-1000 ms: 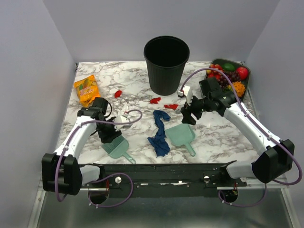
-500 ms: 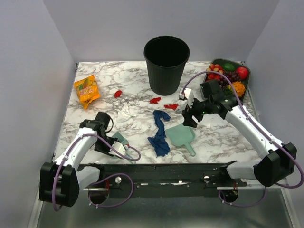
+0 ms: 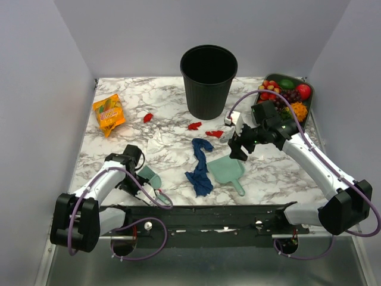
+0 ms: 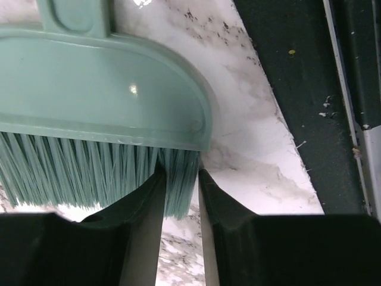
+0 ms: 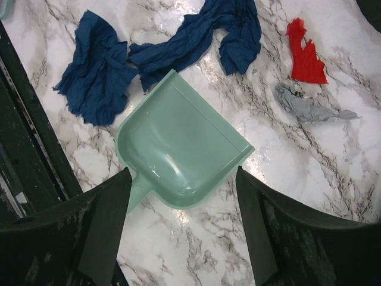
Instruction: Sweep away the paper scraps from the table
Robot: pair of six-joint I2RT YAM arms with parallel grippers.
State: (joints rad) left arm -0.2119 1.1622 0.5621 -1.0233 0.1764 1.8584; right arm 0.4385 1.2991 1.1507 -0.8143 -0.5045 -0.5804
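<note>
**Counter** (image 3: 274, 173): white marble-look top, dark near edge. Carries all items below.

**Paper scraps** (image 3: 194, 125): red bits, 3 seen, all on far half of counter. Two lie near foot of bin, one further left btwn bin and snack packet. None in dustpan. The scrap nearest the cloth's far end sits beside a grey crumpled bit (image 5: 309, 107).

**Brush** (image 4: 101, 89): teal, lying flat at near-left, close to counter edge.

**L hand** (image 4: 178, 176): low over brush, jaws narrowed w/ the end tuft of bristles btwn them. Firm pinch or not: cannot tell. Prob. there to lift brush for sweeping, though it is at the bristle end, not the handle.

**Dustpan** (image 5: 178, 149): teal, flat, near-centre. Mouth faces far side toward scraps, handle toward near edge. Empty.

**R hand** (image 5: 181, 173): hovers above dustpan, jaws spread wide either side of it, holding nothing. Looks lined up to take the pan.

**Cloth** (image 3: 200, 170): dark blue crumpled strip, against dustpan's left side. Could foul the sweep path.

**Bin** (image 3: 208, 80): black, upright, far centre. Inside too dark to tell contents.

**Tray** (image 3: 297, 76): far-right corner. Holds toy fruit (image 3: 292, 95): red, green and orange pcs, plus dark grapes.

**Snack packet** (image 3: 109, 113): orange, far left, well apart from both tools.
</note>
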